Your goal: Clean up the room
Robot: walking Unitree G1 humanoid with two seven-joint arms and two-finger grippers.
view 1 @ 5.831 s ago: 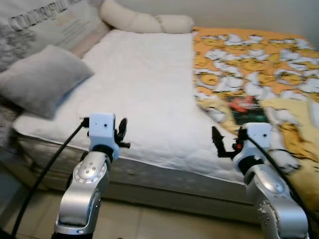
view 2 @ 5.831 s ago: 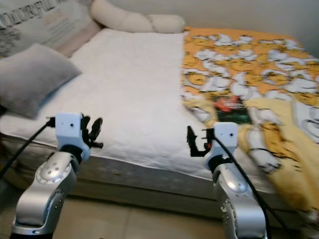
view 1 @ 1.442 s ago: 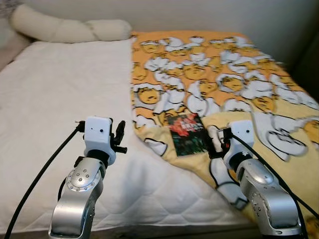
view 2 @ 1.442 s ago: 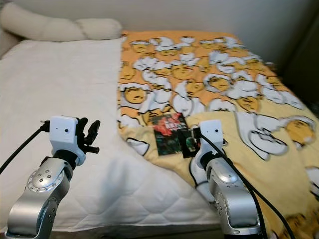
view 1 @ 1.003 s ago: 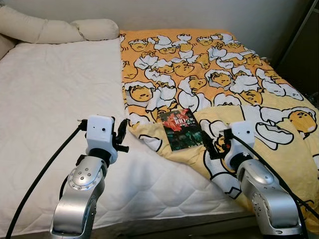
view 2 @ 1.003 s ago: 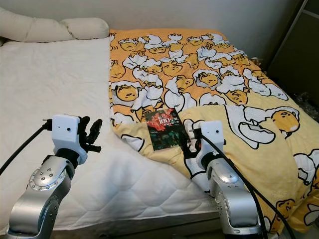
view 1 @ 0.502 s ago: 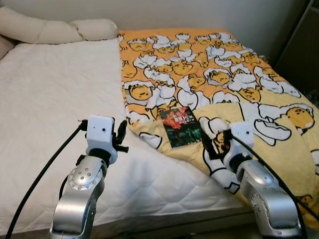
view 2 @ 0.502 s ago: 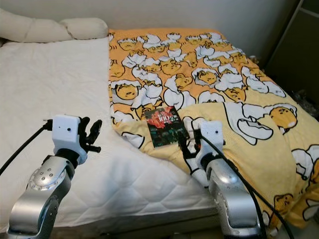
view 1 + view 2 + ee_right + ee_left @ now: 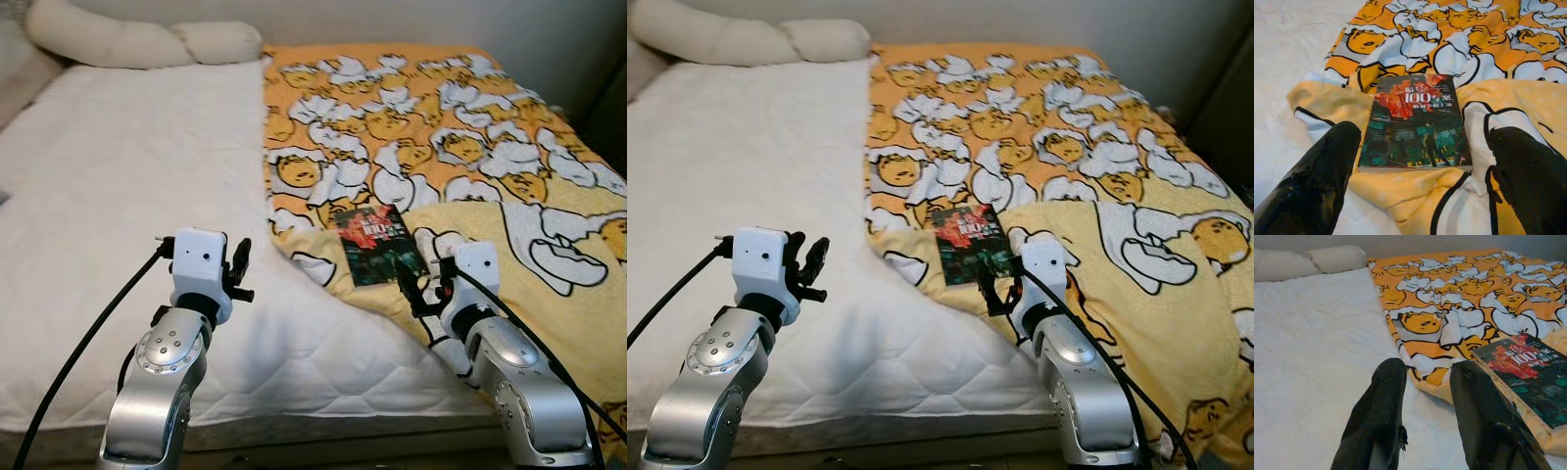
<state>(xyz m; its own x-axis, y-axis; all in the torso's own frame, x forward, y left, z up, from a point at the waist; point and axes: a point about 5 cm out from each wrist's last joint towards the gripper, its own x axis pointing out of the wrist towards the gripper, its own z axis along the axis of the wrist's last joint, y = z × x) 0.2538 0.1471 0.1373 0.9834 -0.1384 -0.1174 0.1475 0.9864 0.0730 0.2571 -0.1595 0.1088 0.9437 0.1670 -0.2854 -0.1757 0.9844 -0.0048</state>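
Book [image 9: 1416,121]: flat rectangular paperback, glossy dark green-and-red cover with "100" printed on it, lying face up on the near left fold of the blanket [image 9: 509,166], right of centre on the bed.

Right gripper [image 9: 1422,181]: fingers spread wide, nothing held, hovering just short of the book's near edge with one finger to each side of it, not touching. Fingers are matte black and rounded.

Left gripper [image 9: 1427,416]: parted, empty, held over the bare mattress [image 9: 127,196] left of the blanket edge, apart from the book.

Mattress: white quilted cover, diamond stitch, mostly smooth.

Blanket: soft, rumpled fabric, orange-yellow with a repeating white-and-yellow cartoon print outlined in black; covers the right half of the bed, near corner folded over itself.

Far left: long cream bolster-shaped pillow [image 9: 137,41] against the wall.
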